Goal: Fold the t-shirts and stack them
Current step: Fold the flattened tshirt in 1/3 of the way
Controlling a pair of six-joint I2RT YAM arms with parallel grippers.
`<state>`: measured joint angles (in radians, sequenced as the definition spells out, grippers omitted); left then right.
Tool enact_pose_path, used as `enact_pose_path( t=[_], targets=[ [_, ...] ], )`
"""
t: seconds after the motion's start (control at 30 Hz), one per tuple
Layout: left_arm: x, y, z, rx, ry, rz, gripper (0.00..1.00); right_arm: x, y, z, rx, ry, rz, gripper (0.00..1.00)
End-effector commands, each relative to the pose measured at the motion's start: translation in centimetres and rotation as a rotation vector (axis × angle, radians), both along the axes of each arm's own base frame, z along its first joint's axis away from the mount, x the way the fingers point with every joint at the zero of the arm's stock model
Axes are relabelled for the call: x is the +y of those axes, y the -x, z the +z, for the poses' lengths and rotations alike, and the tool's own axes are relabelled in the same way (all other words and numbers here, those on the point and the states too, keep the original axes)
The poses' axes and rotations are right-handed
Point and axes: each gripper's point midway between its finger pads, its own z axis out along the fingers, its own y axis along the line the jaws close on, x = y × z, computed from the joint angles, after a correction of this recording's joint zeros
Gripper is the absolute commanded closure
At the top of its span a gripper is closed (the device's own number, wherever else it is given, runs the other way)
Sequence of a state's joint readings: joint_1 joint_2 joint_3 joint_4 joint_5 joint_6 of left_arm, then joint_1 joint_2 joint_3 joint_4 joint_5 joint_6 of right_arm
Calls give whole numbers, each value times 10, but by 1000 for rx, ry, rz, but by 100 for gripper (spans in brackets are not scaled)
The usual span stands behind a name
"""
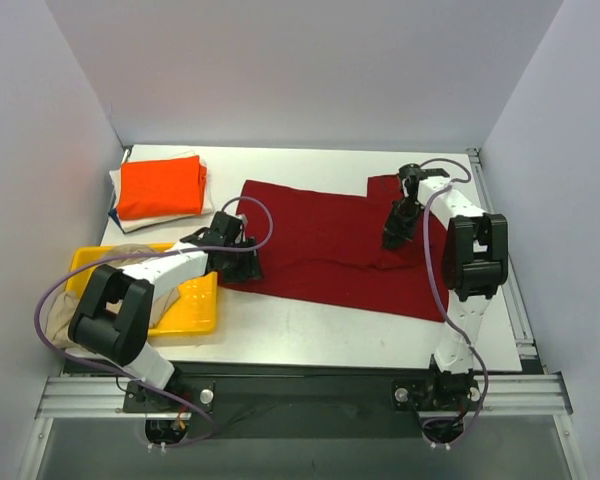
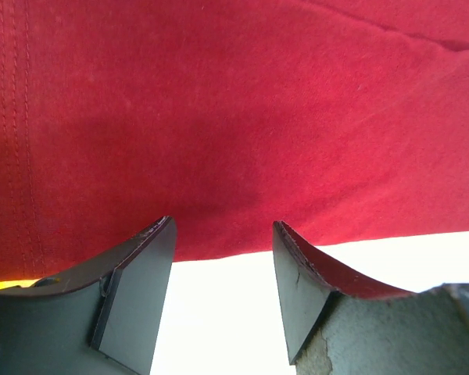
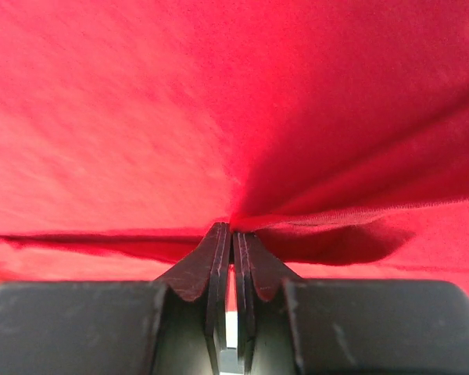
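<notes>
Your right jaws are pinching a fold of the dark red t-shirt [image 1: 320, 250]; your left jaws are standing apart over its edge, holding nothing.

The red shirt [image 1: 330, 250] is plain dark red, and its stitched seams are the same red. At ten o'clock on the white table [image 1: 310, 325], the orange shirt [image 1: 160, 187] is plain bright orange. It lies over a cream shirt [image 1: 145, 222], with a blue sliver [image 1: 113, 214] at the pile's nine o'clock edge. At eight o'clock the tray [image 1: 200, 315] is yellow, with beige cloth [image 1: 52, 322] at its nine o'clock side. The left arm [image 1: 170, 268] and right arm [image 1: 458, 215] are white with black joints, and their cables [image 1: 435, 270] are purple. The left gripper [image 2: 223, 225] and right gripper [image 3: 232, 228] are black.
</notes>
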<state>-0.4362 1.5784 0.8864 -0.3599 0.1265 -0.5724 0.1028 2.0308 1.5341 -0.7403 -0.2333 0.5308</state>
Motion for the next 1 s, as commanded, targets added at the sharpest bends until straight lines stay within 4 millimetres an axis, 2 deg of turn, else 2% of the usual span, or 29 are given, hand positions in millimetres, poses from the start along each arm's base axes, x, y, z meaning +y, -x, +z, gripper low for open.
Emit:
enact_pose_path(
  t=[0.0,0.43,0.47,0.6,0.7,0.8,0.97],
  targets=[
    [3,0,4,-17,-5,7,37,7,-3,9,36,-7,7,99],
    [12,14,-4,10,-27,18,37,28,-45,7,28,-70,-2,97],
    [12,13,-3,8,-26,20,37,31,-47,8,27,-80,1,95],
    [14,15,-5,8,-32,21,37,40,-52,12,17,-110,6,73],
    [15,18,-7,16,-34,22,37,43,-56,22,-9,-122,10,61],
    [15,19,-9,20,-33,20,37,44,-59,31,-33,-127,13,55],
    [16,20,-10,20,-33,22,37,43,-67,52,-104,-120,24,53]
  ],
)
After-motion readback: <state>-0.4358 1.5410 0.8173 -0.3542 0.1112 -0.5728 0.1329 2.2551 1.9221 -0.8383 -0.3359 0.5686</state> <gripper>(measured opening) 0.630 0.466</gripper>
